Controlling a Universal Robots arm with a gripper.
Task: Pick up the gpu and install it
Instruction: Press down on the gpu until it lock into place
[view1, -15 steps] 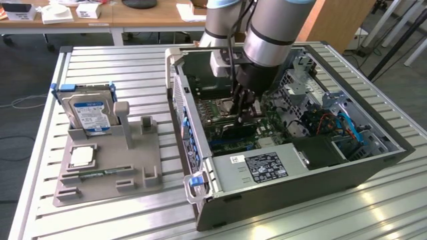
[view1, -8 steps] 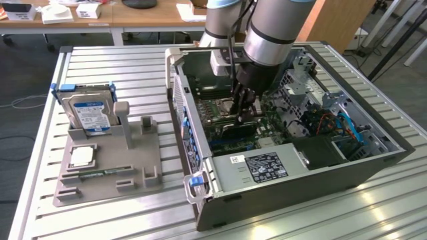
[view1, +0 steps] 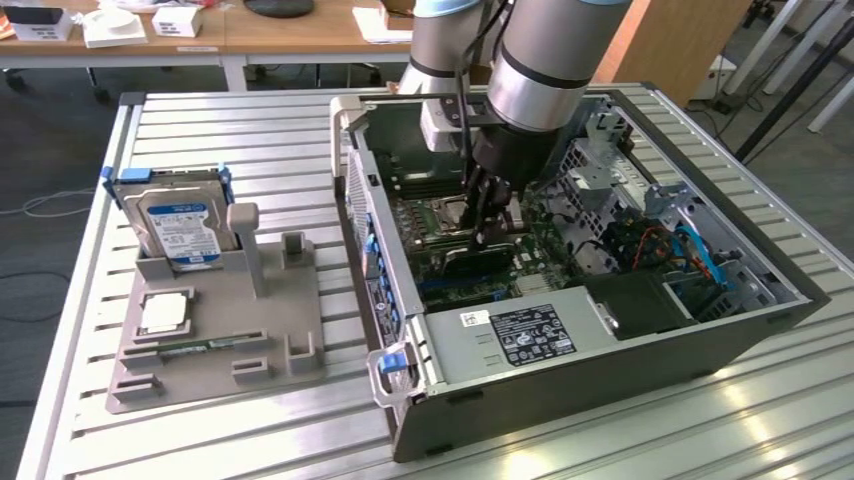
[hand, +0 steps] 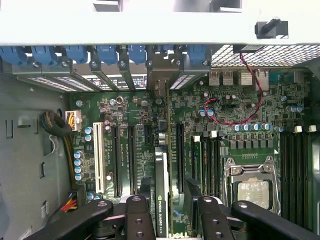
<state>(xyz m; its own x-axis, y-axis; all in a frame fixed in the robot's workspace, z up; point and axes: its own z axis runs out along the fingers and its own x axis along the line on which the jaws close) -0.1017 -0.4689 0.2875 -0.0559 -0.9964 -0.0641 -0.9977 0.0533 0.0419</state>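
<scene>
The gpu stands on edge inside the open computer case, low over the motherboard's expansion slots. Its green edge carries a printed label, and its metal end bracket reaches toward the blue-clipped rear slot row. My gripper is part open around the gpu, one black finger on each side of the card. In the exterior view the gripper reaches straight down into the middle of the case, with the dark gpu just below its fingertips. Whether the card's connector is fully down in its slot I cannot tell.
A grey holder tray lies at the exterior view's left, carrying a hard drive, a processor chip and a memory stick. Inside the case are the power supply, the processor socket, a white slot and red wires.
</scene>
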